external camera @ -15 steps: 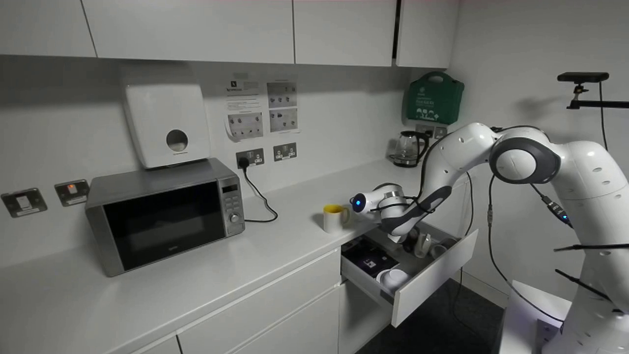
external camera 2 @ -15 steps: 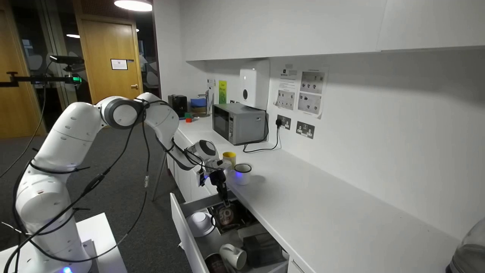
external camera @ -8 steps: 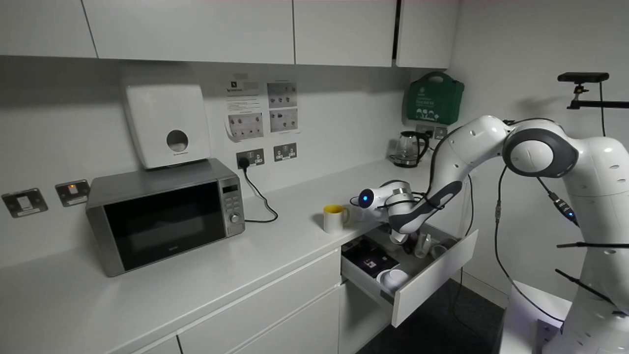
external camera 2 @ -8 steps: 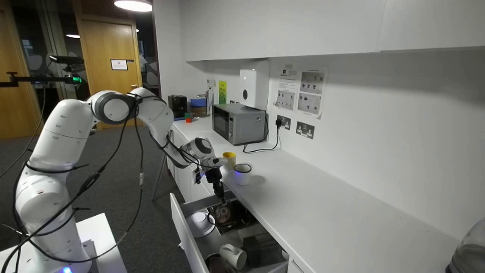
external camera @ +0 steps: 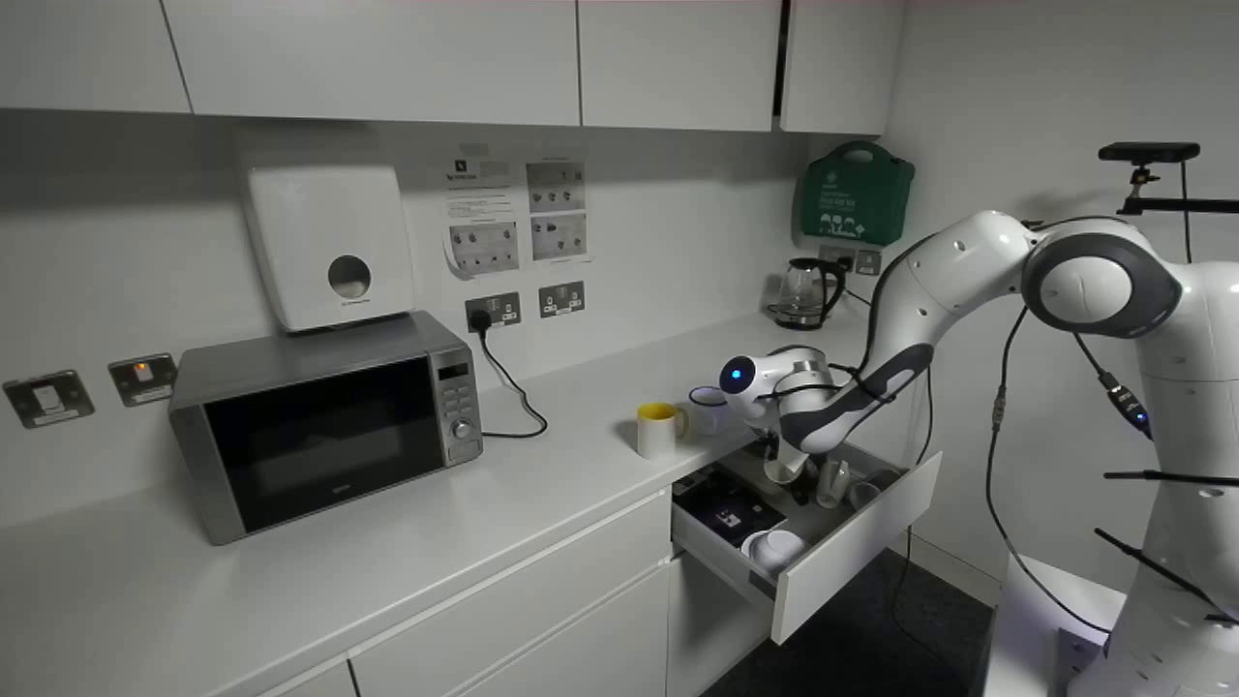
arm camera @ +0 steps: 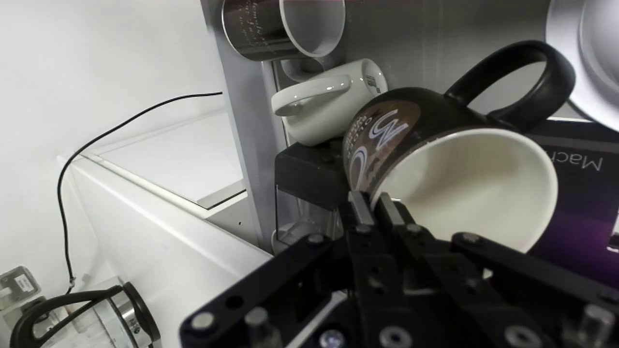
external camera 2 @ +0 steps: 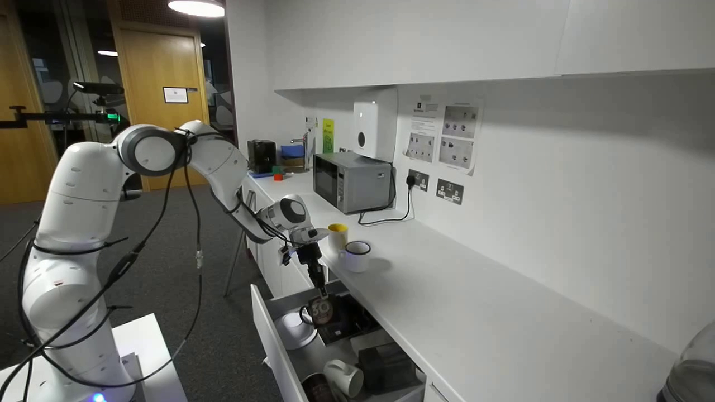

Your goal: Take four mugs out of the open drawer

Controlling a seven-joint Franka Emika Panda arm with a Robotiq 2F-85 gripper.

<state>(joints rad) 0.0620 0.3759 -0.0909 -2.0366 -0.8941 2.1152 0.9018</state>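
Drawer (external camera: 857, 547) stood open beneath the table (external camera: 542, 484) in both exterior views, and you had the end effector (arm camera: 375, 208) pointing down into its opening. In the wrist view its fingers (arm camera: 360, 210) were pinching the rim of the dark mug (arm camera: 425, 111), one against the outside of its wall and one on the pale inside. You held that mug tilted within the drawer, its black handle toward the drawer's front; you could not tell whether it touched the dark flat box (arm camera: 580, 193) lying in the drawer.

Toward the drawer's opposite end you had two more mugs: the white mug (arm camera: 333, 113), on its side, and the lettered mug (arm camera: 256, 29), dark outside and pale inside, close to the drawer's front. The black-and-clear container (external camera 2: 385, 368) sat at that end too, nearer the drawer's back. White crockery (external camera 2: 293, 326) lay near the drawer's front, at the box's end; you could not make out its exact kind.

On the table, above and behind the drawer, you had two mugs upright and near each other: the yellow-lined mug (external camera: 656, 436) and the dark-rimmed mug (external camera 2: 357, 259), both pale outside. The kettle (external camera: 803, 290) stood back on the table, apart from the drawer, and the microwave (external camera: 319, 416) stood on it too, well to one side of the drawer.
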